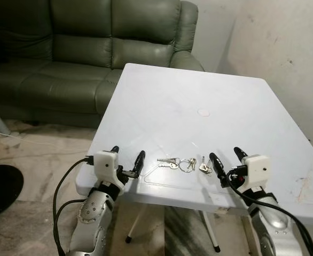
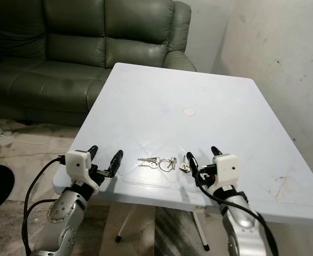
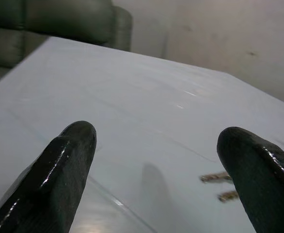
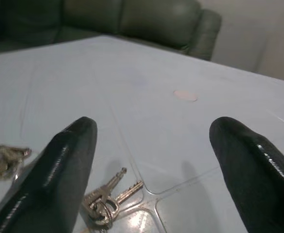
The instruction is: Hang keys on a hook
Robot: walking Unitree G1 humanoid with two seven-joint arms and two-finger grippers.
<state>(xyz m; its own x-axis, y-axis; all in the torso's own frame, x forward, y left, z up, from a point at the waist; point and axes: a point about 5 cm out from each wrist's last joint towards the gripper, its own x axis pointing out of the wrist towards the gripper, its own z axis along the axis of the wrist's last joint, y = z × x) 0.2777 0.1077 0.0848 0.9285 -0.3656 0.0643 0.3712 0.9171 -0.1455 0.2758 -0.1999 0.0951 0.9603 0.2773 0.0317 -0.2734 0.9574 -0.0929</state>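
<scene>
We see the keys lying flat on the white tabletop near its front edge, strung out in a short row between our 2 claws. The left claw hovers at the front corner of the tabletop, its 2 black fingers spread wide and holding nothing; the nearest key of the row lies just beyond its inner finger, toward the right claw. In the left wrist view, 2 key tips show just beside the inner finger.

The right claw is also wide open and empty, low over the front edge. The end of the bunch, a small ring with 2 keys, lies just beside its inner finger, with the rest of the row further off on that same side. Ahead of the right claw, well apart from it, a small round mark sits on the tabletop.

Beyond the tabletop's far edge stands a dark green sofa against a pale wall.
</scene>
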